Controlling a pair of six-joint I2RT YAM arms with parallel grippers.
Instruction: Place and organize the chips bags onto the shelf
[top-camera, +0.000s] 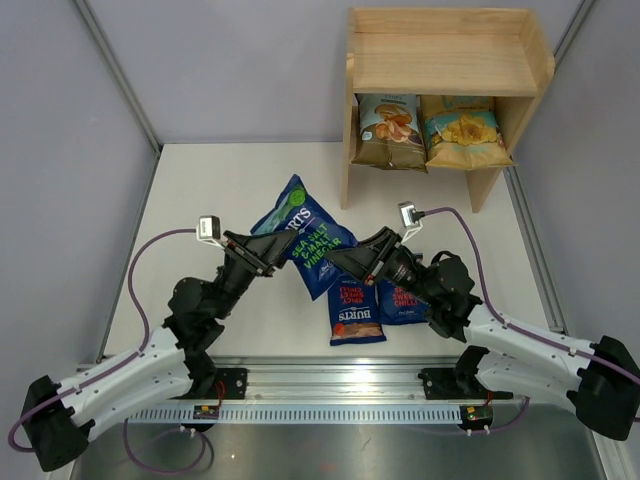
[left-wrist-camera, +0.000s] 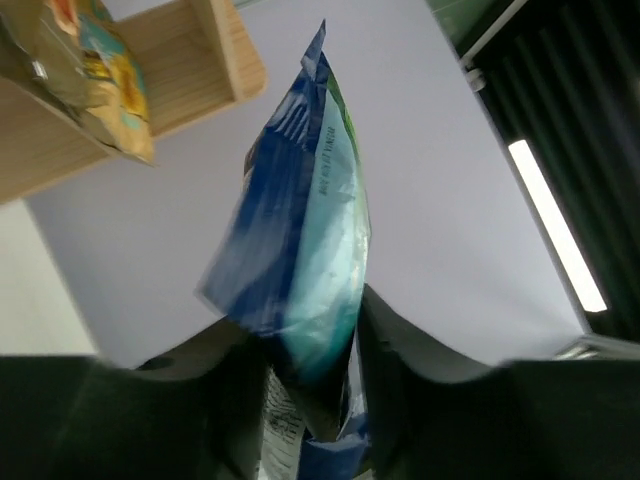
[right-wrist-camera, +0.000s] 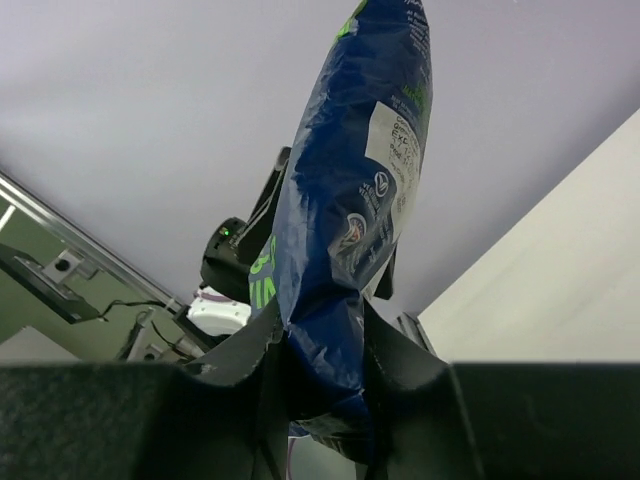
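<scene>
Top external view: five chips bags in all, two on the shelf and three off it. The shelf (top-camera: 440, 62) — one unit of light wood with two tiers — stands at the far right of the table (top-camera: 200, 190). Its lower tier holds two large bags upright and side by side: the tan-and-teal bag (top-camera: 388, 130) on the left and the light-blue-and-olive bag (top-camera: 466, 130) on the right. Three small dark-blue bags are in front of the shelf. One, the raised bag (top-camera: 303, 232), lettered sea salt and malt vinegar, is lifted off the table between the two arms. The other two lie flat by the right arm: the first flat bag (top-camera: 356, 312) is in plain view, and the second flat bag (top-camera: 403, 300) is just beside it, partly covered by that arm. The left gripper (top-camera: 283, 257) and the right gripper (top-camera: 334, 258) both meet the raised bag at its lower edge, one from each side.

Left wrist view: the raised bag (left-wrist-camera: 310, 250) stands upright between the jaws of the left gripper (left-wrist-camera: 300, 410). Whether they clamp it or merely flank it cannot be told. A corner of the shelf (left-wrist-camera: 200, 70) shows at upper left.

Right wrist view: the right gripper (right-wrist-camera: 325, 395) grasps the raised bag (right-wrist-camera: 350, 200) — both jaws press into its lower end, and the film narrows between them.
</scene>
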